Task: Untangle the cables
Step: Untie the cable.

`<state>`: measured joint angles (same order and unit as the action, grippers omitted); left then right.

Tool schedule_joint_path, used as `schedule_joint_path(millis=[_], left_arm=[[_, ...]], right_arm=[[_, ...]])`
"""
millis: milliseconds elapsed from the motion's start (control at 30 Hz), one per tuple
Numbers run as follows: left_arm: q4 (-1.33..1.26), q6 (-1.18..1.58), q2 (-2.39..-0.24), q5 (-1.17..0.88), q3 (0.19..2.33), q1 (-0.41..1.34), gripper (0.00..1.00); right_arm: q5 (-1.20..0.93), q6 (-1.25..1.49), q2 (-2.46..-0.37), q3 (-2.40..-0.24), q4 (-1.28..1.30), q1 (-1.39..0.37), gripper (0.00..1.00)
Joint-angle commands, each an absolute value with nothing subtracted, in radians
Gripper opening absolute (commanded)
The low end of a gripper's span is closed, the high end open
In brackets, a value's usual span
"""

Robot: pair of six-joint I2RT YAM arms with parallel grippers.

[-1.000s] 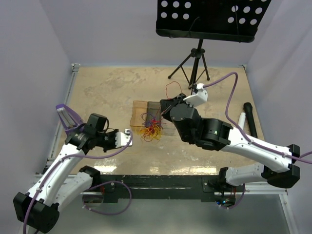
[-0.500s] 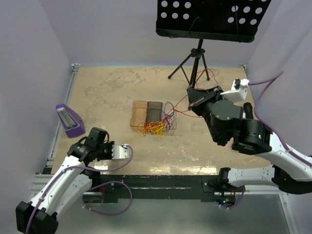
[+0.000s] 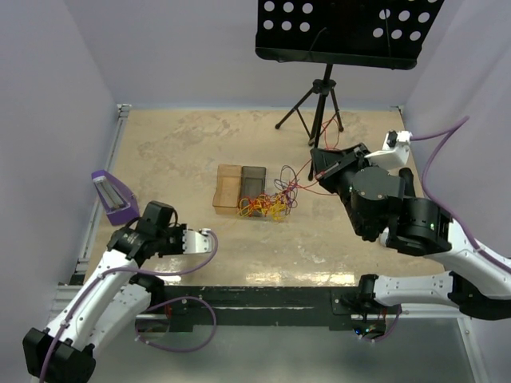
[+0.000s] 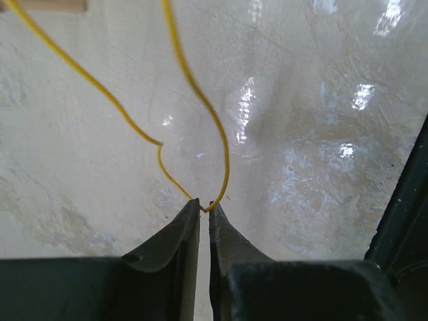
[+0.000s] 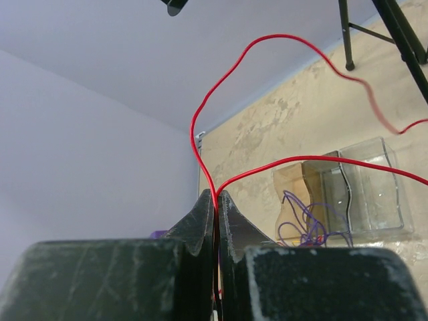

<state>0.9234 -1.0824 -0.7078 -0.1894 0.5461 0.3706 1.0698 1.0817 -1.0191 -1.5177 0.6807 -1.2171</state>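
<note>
Left hand [image 4: 204, 203] low, fingers [image 4: 179, 235] barely parted — right hand [image 5: 216, 195] raised, pinched tight

The yellow wire [image 4: 227, 164] runs off the top edge of my left wrist view. Whether my left gripper [image 4: 204, 204] pinches its bend, I cannot tell. The red wire [image 5: 281, 37] vanishes inside my right gripper [image 5: 216, 195], blurs rightward and leaves the picture. From above, the tangle [image 3: 271, 206] is too fine to sort.

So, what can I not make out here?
- Top view: which wire crosses which in the tangle of cables; too thin.
- Left wrist view: both ends of the yellow wire, cut by the top edge; whether the left hand grips it.
- Right wrist view: where the red wire ends, past the right edge.
</note>
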Motion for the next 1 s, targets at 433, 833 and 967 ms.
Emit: schedule_joint_path(millis=[433, 833, 967], left_arm=[[1.036, -0.815, -0.802, -0.595, 1.157, 0.365, 1.00], [0.419, -0.439, -0.741, -1.009, 0.851, 0.364, 1.00], [0.373, -0.404, -0.781, -1.130, 0.850, 0.365, 1.00]], right_arm=[[0.836, 1.006, -1.060, -1.414, 0.442, -1.226, 0.00], [0.739, 0.966, -1.104, -1.468, 0.336, -1.267, 0.00], [0.733, 0.962, -1.121, -1.485, 0.311, -1.290, 0.00]])
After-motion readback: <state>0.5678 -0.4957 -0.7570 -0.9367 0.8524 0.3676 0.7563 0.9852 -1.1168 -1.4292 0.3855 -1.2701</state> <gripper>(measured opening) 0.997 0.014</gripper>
